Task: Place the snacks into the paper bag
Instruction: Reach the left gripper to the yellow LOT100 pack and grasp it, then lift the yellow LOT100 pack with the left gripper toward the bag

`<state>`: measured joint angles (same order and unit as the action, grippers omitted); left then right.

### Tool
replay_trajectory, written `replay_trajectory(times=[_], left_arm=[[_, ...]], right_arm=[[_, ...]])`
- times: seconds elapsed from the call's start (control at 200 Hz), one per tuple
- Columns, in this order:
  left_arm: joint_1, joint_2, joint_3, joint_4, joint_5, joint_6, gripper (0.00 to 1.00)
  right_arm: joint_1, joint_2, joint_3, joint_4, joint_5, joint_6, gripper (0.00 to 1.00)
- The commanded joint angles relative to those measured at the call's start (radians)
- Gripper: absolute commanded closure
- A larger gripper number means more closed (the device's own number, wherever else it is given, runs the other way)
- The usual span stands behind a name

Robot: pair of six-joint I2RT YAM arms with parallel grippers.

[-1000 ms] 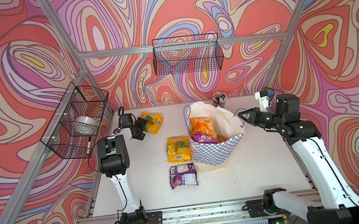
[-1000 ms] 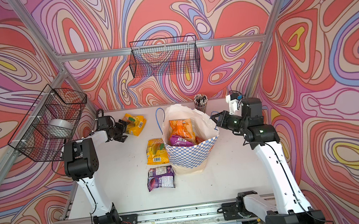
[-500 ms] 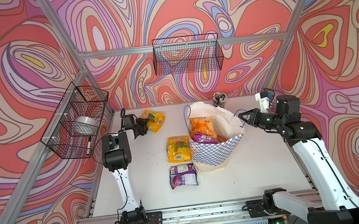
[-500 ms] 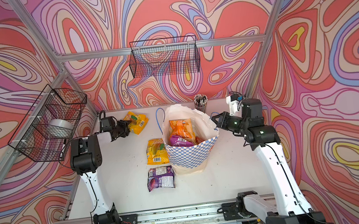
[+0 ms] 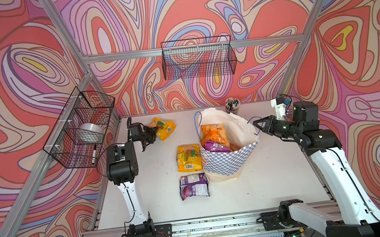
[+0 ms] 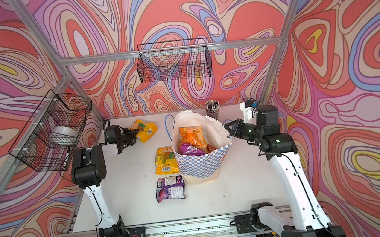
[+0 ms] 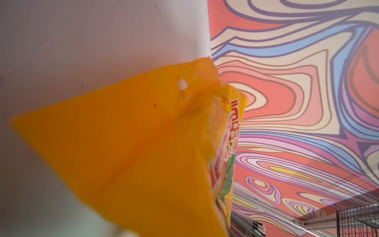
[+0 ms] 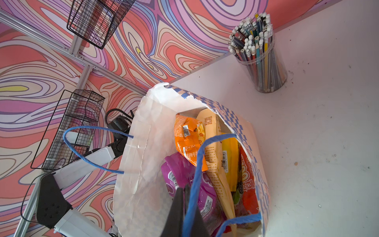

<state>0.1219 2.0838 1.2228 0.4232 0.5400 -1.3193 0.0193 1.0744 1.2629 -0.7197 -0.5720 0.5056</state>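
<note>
The checkered paper bag stands upright mid-table, with orange, purple and red snacks inside. My right gripper is shut on the bag's blue cord handle at the right rim. At the back left, my left gripper has closed on the edge of a yellow snack; the packet hides the jaws in the left wrist view. Another yellow snack and a purple one lie flat left of the bag.
A clear cup of pencils stands at the back behind the bag. One black wire basket hangs on the back wall. Another on the left frame holds a silver object, close to my left arm.
My left gripper has reached toward the yellow snack at the back left and narrowed its jaws onto the packet's edge. The right arm and the bag have stayed still.
</note>
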Motion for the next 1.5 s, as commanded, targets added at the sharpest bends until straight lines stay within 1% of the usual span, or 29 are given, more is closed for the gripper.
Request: replay_trajectory(times=[0.0,0.095,0.16,0.476,0.641,0.761,0.791,0.856,0.911,1.012,1.057,1.137,1.212,1.287,1.352,1.422,1.492], left_arm=[[0.010,-0.138,-0.023,-0.027,-0.007,0.022,0.90],[0.010,-0.244,-0.060,-0.045,-0.010,0.046,0.91],[0.010,-0.330,-0.074,-0.088,-0.029,0.079,0.91],[0.008,-0.747,-0.025,-0.432,-0.107,0.315,0.93],[-0.003,-0.909,0.067,-0.606,-0.088,0.448,0.93],[-0.021,-0.984,0.148,-0.679,-0.047,0.511,0.94],[-0.028,-0.999,0.173,-0.719,-0.044,0.528,0.94],[-0.056,-1.025,0.226,-0.747,-0.029,0.560,0.94],[-0.095,-1.040,0.268,-0.756,-0.022,0.579,0.94],[-0.203,-1.040,0.355,-0.773,-0.033,0.627,0.94],[-0.267,-1.026,0.397,-0.780,-0.039,0.653,0.94],[-0.410,-0.990,0.465,-0.797,-0.069,0.722,0.94],[-0.537,-0.939,0.522,-0.808,-0.091,0.794,0.94],[-0.646,-0.869,0.584,-0.839,-0.115,0.859,0.94],[-0.716,-0.794,0.644,-0.883,-0.130,0.901,0.95],[-0.773,-0.714,0.703,-0.925,-0.133,0.943,0.95],[-0.828,-0.636,0.764,-0.983,-0.166,1.001,0.95]], right_arm=[[0.002,-0.011,-0.003,-0.005,0.010,-0.016,1.00],[0.002,-0.011,0.001,-0.004,0.008,-0.018,1.00],[0.002,-0.011,0.003,-0.006,0.008,-0.018,1.00],[0.002,-0.009,0.021,-0.020,0.013,-0.040,1.00],[0.002,-0.006,0.030,-0.022,0.020,-0.052,1.00],[0.001,0.001,0.040,-0.021,0.028,-0.062,1.00],[0.002,0.005,0.043,-0.019,0.029,-0.063,1.00],[0.002,0.012,0.051,-0.013,0.029,-0.065,1.00],[0.002,0.019,0.057,-0.010,0.030,-0.067,1.00],[0.001,0.024,0.064,-0.004,0.031,-0.067,1.00],[0.002,0.025,0.068,-0.002,0.033,-0.067,1.00],[0.002,0.028,0.076,-0.005,0.031,-0.065,1.00],[0.002,0.027,0.080,-0.010,0.031,-0.065,1.00],[0.001,0.024,0.082,-0.011,0.032,-0.062,1.00],[0.002,0.022,0.083,-0.018,0.031,-0.062,1.00],[0.002,0.017,0.083,-0.022,0.033,-0.062,1.00],[0.002,0.012,0.078,-0.024,0.034,-0.061,1.00]])
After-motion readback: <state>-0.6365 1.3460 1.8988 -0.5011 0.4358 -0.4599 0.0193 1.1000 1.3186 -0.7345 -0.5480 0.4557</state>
